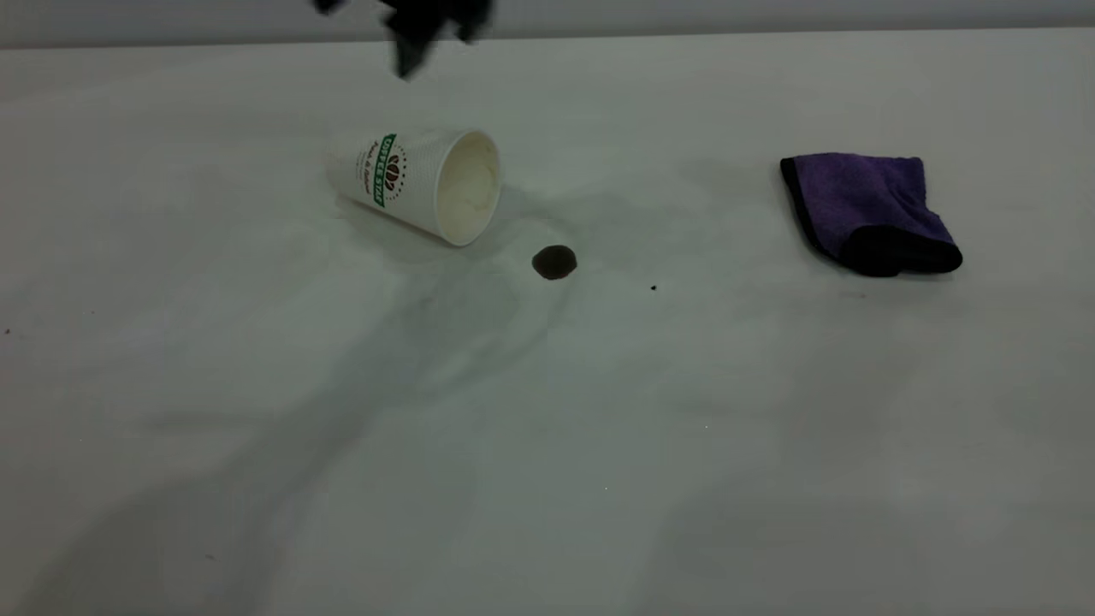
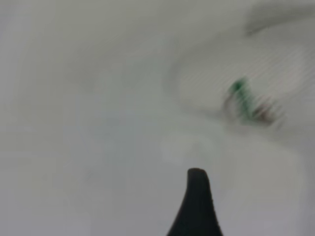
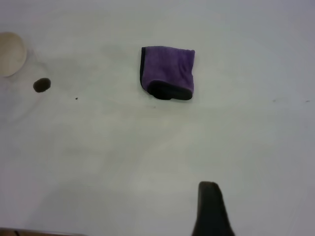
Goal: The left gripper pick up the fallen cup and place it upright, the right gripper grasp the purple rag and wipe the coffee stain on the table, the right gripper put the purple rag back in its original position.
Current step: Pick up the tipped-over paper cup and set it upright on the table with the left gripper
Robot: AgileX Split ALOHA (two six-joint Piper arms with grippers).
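Note:
The cup (image 1: 428, 182) lies on its side on the table (image 1: 547, 445), mouth toward the coffee stain (image 1: 554, 262), which sits just off the rim. My left gripper (image 1: 419, 34) is a blurred dark shape above and behind the cup, open and empty. The left wrist view shows one of its fingers (image 2: 197, 206) and the blurred cup (image 2: 246, 93) beyond it. The purple rag (image 1: 868, 210) lies folded at the right. My right gripper is out of the exterior view. One of its fingers (image 3: 210, 209) shows high above the table, apart from the rag (image 3: 167, 71), open and empty.
A tiny black speck (image 1: 654, 288) lies right of the stain. The table's far edge runs along the top of the exterior view. The right wrist view also shows the cup mouth (image 3: 10, 54) and the stain (image 3: 42, 85).

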